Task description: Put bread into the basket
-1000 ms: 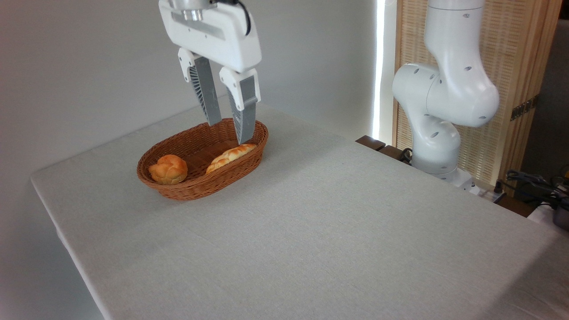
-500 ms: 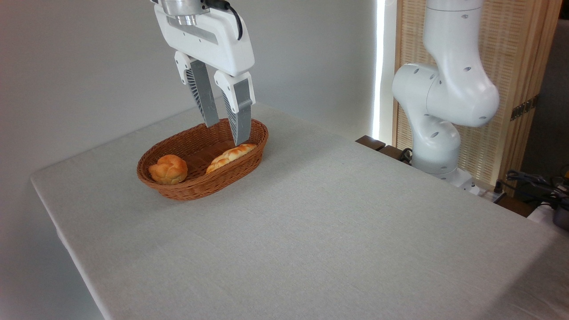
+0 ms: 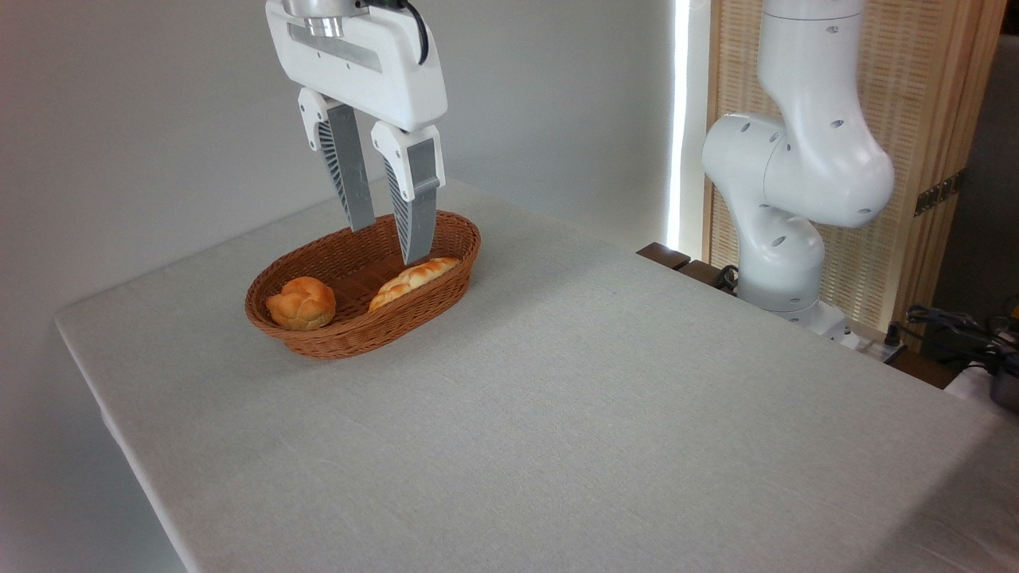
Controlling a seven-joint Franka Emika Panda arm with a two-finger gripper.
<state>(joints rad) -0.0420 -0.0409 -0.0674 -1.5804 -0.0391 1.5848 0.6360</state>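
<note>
Two breads, bread (image 3: 414,282) and bun (image 3: 301,303), in basket (image 3: 350,338)

Plain pale wall (image 3: 143,119), bright daylight strip (image 3: 678,119) beside a woven wood-framed screen (image 3: 915,119), grey-clothed table (image 3: 557,414)

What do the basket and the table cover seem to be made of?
The basket looks like woven wicker, reddish-brown with a slight sheen: crossing strands and a braided rim show on its wall. The table cover seems to be a matte, pale grey cloth, perhaps linen-like: a fine weave grain shows and it folds over the table edge. The exact fibre cannot be told.
</note>
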